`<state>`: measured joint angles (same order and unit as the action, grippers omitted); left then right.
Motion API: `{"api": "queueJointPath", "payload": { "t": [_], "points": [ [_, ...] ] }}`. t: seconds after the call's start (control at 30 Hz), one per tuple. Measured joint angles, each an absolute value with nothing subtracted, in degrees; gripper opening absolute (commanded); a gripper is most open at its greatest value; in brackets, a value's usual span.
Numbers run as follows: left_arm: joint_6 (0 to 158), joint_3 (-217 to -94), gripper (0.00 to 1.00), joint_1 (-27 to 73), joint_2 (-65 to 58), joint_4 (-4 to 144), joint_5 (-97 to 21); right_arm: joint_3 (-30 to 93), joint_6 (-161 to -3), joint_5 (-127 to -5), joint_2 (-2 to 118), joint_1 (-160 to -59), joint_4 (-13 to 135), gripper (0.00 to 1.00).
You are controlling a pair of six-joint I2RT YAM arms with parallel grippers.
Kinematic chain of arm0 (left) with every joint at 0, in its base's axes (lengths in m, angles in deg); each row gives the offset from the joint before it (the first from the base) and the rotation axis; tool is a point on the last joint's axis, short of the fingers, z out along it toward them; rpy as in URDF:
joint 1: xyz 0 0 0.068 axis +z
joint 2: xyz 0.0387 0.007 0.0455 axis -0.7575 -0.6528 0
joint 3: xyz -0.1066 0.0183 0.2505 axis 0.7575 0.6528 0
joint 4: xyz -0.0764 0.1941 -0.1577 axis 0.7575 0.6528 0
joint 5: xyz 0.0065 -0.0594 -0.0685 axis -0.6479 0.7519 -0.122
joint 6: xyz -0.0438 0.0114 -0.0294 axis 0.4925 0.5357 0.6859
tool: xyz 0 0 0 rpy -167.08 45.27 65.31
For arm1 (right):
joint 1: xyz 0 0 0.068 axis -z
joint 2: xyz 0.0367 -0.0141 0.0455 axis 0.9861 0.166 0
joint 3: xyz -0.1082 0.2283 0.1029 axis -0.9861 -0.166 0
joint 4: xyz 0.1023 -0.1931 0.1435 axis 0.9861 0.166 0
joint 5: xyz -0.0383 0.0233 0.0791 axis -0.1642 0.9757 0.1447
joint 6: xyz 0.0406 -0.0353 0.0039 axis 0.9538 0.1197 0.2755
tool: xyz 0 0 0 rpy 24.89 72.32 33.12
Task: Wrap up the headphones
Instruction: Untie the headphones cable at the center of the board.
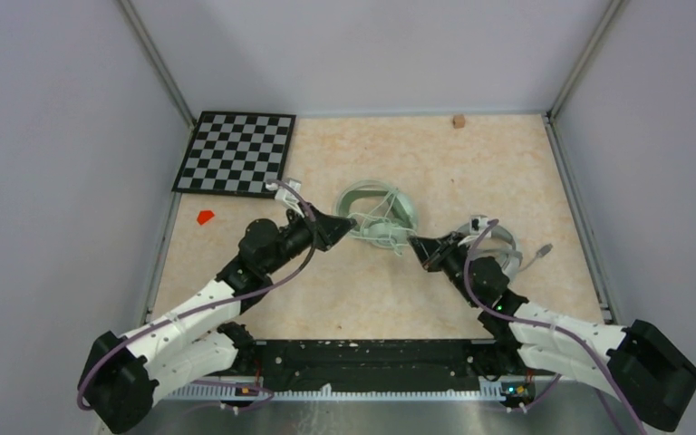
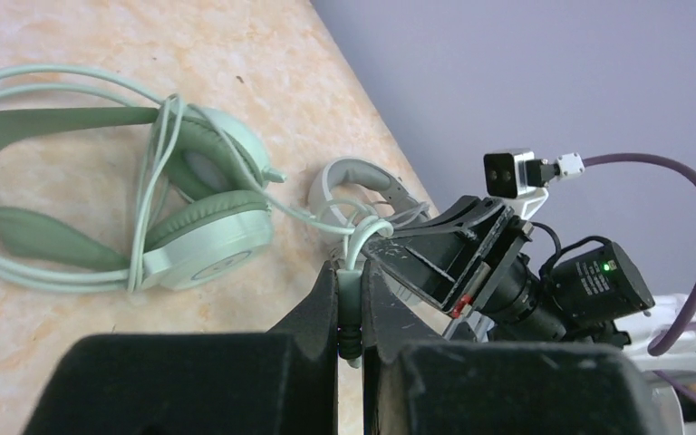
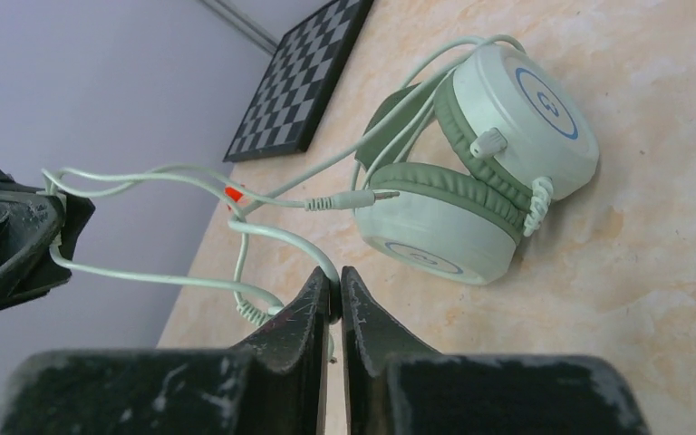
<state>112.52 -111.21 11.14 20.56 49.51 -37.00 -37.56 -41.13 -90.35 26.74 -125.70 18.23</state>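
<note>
Your L gripper (image 2: 351,283) is pinched shut on the green cable (image 3: 181,172), and your R gripper (image 3: 335,292) is just opening around another stretch of it. You've got the green headset (image 1: 379,216) lying on the table (image 1: 326,299) btwn the two grippers, cups pressed together. The white headset (image 1: 513,243) sits beside the R arm.

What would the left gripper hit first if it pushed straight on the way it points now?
Probably the pale-green cable bunched just beyond the left gripper, which pinches it. Past that, the right gripper sits close beside the line; the mint headphones lie off to one side. Depth is unclear.
</note>
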Motion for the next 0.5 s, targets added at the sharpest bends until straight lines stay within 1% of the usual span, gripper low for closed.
{"api": "queueJointPath", "payload": {
  "t": [0.03,0.13,0.2,0.27,0.37,0.5],
  "points": [
    [112.2,-111.3,0.0,11.2,19.8,48.4,-36.3,-37.5,-42.3,-89.8,26.8,-125.7,18.3,0.24],
    [110.7,-112.2,0.0,11.3,16.5,45.9,-33.6,-37.3,-47.4,-87.7,26.6,-125.5,19.4,0.35],
    [109.6,-113.0,0.0,11.3,14.4,45.1,-31.7,-36.5,-51.4,-85.8,25.2,-125.4,22.8,0.44],
    [108.3,-113.6,0.0,11.3,12.8,44.5,-29.6,-35.1,-56.9,-84.1,21.1,-125.3,26.9,0.49],
    [106.9,-113.9,0.0,11.3,11.8,44.2,-27.5,-32.8,-65.0,-81.8,17.2,-125.3,27.9,0.52],
    [105.3,-114.7,0.0,11.4,10.8,44.1,-25.3,-25.2,-76.6,-75.8,19.6,-125.3,29.8,0.56]
  ]
}}
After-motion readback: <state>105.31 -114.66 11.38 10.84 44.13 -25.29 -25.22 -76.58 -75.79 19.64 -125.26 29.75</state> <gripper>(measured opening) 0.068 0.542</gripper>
